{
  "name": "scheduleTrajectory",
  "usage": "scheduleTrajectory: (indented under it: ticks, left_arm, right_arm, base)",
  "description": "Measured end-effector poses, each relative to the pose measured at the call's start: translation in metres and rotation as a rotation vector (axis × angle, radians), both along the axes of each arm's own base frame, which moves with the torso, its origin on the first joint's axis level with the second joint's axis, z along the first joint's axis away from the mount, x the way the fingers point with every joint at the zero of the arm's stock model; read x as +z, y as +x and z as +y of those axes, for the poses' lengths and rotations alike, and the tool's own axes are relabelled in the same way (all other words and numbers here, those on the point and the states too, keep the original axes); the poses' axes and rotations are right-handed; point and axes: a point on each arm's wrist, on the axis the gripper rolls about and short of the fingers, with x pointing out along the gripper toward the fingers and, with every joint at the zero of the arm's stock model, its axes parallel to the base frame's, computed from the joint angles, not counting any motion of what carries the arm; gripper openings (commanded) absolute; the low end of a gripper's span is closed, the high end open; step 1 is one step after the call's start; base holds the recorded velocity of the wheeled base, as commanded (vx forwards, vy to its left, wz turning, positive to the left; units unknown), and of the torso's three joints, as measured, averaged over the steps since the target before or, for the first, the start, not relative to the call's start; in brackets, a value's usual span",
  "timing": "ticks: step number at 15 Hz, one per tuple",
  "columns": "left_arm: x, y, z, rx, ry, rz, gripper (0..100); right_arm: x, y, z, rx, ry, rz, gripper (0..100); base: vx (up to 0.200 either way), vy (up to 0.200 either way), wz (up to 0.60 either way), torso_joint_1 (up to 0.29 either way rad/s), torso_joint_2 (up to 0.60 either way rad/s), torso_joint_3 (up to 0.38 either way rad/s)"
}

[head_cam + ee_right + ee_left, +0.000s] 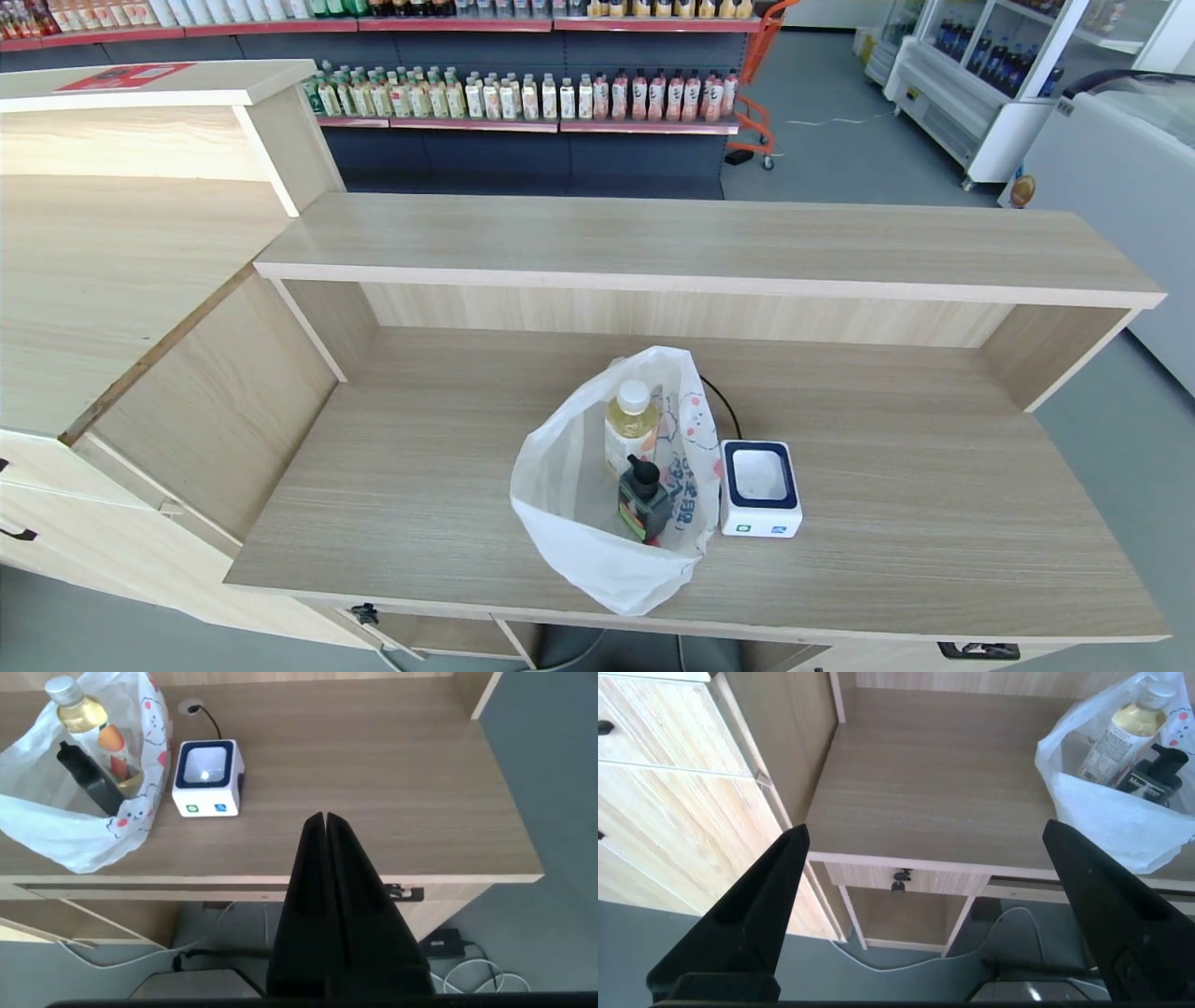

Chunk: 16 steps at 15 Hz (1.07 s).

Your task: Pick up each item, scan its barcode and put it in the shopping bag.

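A white plastic shopping bag (597, 523) stands open on the wooden counter (934, 523). Inside it are a yellow drink bottle with a white cap (631, 420) and a dark green pump bottle (643, 502); both also show as the yellow bottle (77, 709) and dark bottle (89, 779). The white barcode scanner (760, 488) sits just right of the bag, its cable running back. My left gripper (924, 845) hangs open below the counter's front edge, left of the bag (1120, 812). My right gripper (324, 821) is shut, empty, in front of the counter, right of the scanner (207, 777).
A raised shelf (709, 252) runs along the counter's back, with side walls at both ends. A taller wooden cabinet (121, 280) stands to the left. Store shelves of bottles (523, 93) and freezers (1111, 159) lie beyond. A drawer lock (898, 879) sits under the counter edge.
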Motion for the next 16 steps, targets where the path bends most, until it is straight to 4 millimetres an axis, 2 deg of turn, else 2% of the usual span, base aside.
scheduleTrajectory:
  ticks: [3, 6, 13, 16]
  left_arm:
    - [0.0000, 0.0000, 0.0000, -0.001, 0.000, 0.000, 100]
    - [0.0000, 0.0000, 0.0000, 0.000, -0.001, 0.000, 100]
    - [0.0000, 0.0000, 0.0001, -0.001, -0.002, 0.000, 100]
    - [0.0000, 0.0000, 0.0001, -0.002, -0.003, 0.000, 100]
  right_arm:
    - [-0.0001, 0.0000, 0.0000, 0.000, 0.000, 0.001, 0]
    - [0.0000, 0.0000, 0.0000, 0.000, -0.001, 0.001, 0]
    - [-0.0002, 0.0001, 0.0000, -0.001, -0.009, 0.003, 0]
    - [-0.0002, 0.0001, 0.0000, -0.002, -0.001, 0.003, 0]
  base:
    - [0.000, -0.200, 0.00, 0.002, 0.00, 0.002]
    - [0.000, 0.000, 0.00, 0.000, 0.00, 0.000]
    - [0.200, 0.000, 0.00, 0.004, 0.00, 0.002]
    - [0.000, 0.000, 0.00, 0.000, 0.00, 0.000]
